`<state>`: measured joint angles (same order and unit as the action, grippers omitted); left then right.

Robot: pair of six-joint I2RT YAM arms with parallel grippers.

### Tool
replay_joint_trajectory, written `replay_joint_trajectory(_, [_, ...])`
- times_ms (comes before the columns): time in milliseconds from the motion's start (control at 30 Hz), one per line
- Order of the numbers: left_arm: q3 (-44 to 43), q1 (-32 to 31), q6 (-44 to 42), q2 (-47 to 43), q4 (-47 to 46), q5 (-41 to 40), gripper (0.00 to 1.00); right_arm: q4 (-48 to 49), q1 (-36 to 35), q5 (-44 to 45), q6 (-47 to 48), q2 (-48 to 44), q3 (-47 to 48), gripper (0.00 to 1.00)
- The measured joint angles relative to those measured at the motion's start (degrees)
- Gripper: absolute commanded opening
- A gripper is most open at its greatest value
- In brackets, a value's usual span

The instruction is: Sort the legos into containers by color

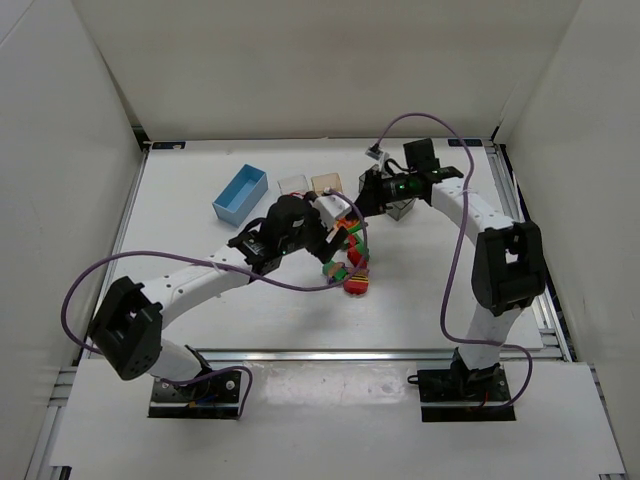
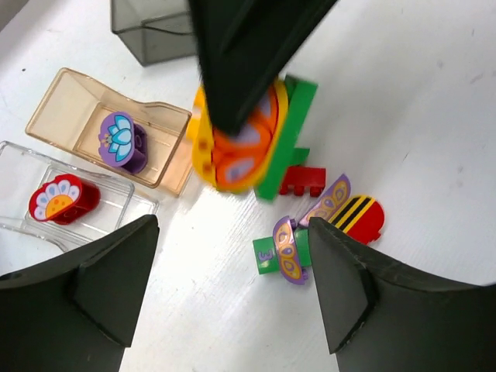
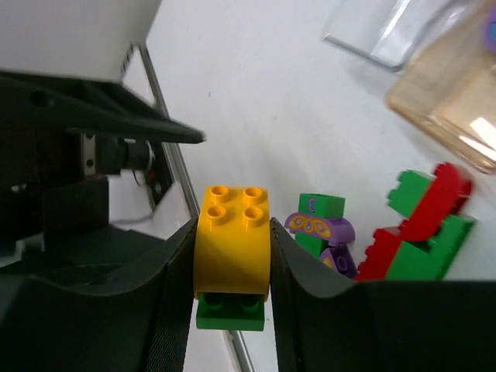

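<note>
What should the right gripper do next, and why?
Probably carry its brick to the grey bin. The right gripper is shut on the yellow brick, with a green brick clinging beneath. The peach bin holds a purple lego and the clear bin a red lego; the grey bin looks empty.

I'm seeing smooth, glossy plastic on the yellow brick (image 3: 232,244), a glassy clear bin (image 2: 116,205), a translucent peach bin (image 2: 70,108) and a matt table (image 2: 434,116).
</note>
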<state>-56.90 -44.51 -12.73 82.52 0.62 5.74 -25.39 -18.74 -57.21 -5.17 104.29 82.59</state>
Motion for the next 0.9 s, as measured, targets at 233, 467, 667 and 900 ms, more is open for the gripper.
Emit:
replay_joint_trajectory(233, [-5.7, 1.9, 7.6, -3.4, 6.1, -2.3, 0.83, 9.2, 6.5, 0.0, -15.5, -0.1, -2.3, 0.0])
replay_joint_trajectory(467, [-14.2, 14.8, 24.1, -2.9, 11.8, 10.1, 0.68, 19.4, 8.4, 0.2, -32.3, 0.0, -3.3, 0.0])
replay_joint_trajectory(667, [-16.1, 20.4, 37.0, 2.6, 11.8, 22.8, 0.75, 25.9, 7.1, 0.4, -38.5, 0.0, -2.4, 0.0])
replay_joint_trajectory(900, [-22.4, 26.2, 46.8, 15.6, 9.4, 42.6, 0.85, 31.9, 5.9, -0.1, -41.0, 0.0, -0.6, 0.0])
